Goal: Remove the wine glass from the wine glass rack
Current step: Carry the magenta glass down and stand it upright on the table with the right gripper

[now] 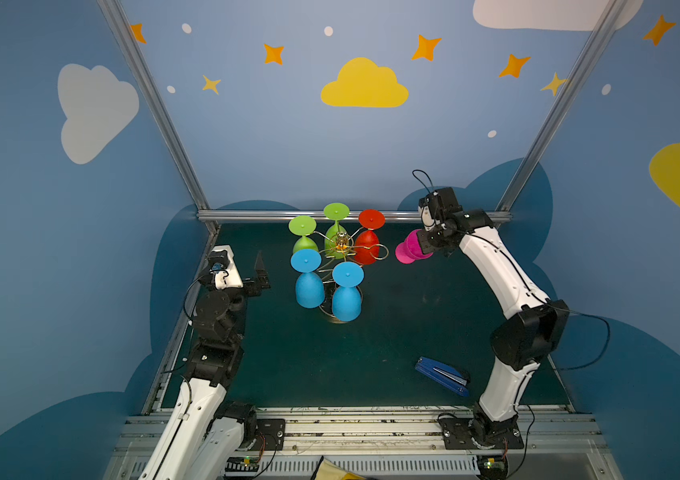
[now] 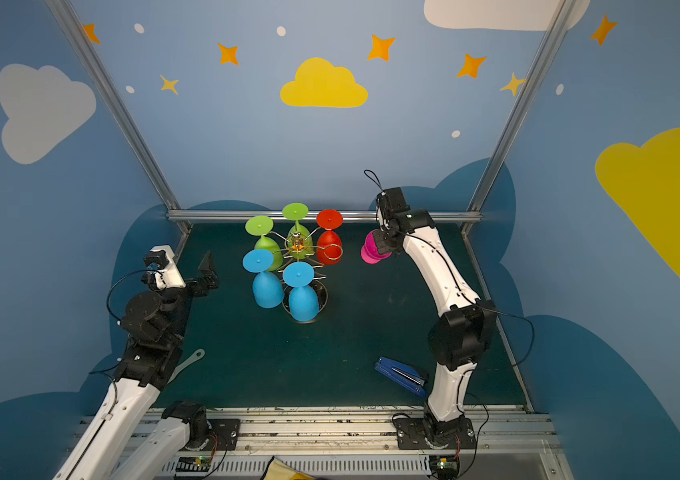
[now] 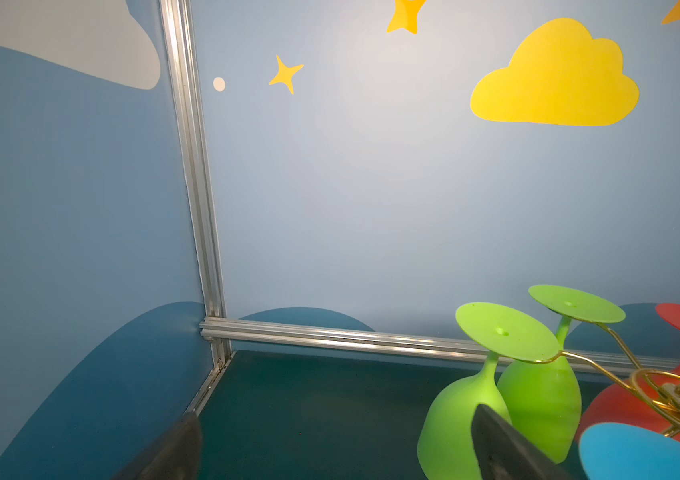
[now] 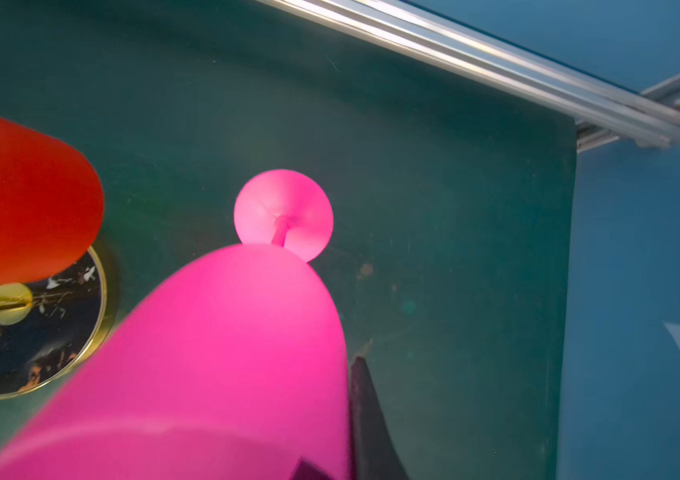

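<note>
Now, in a top view, the right gripper [image 1: 424, 246] is clamping the pink wine glass [image 1: 409, 251], clear of the wine glass rack [image 1: 342, 246]. In the left wrist view, the left gripper [image 3: 336, 432] is gaping empty beside a green glass [image 3: 454, 424]. In the right wrist view, swinging rackward is risking knocking the red glass [image 4: 18, 199]; bare tabletop [image 4: 454, 270] is lying open beneath, rail [image 4: 496, 62] beyond.

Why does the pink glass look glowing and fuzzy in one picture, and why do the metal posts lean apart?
Right wrist view: the pink wine glass sits close to the lens, so its bowl is soft and glowing; the red glass blurs too. In both top views a wide lens splays the frame posts outward.
</note>
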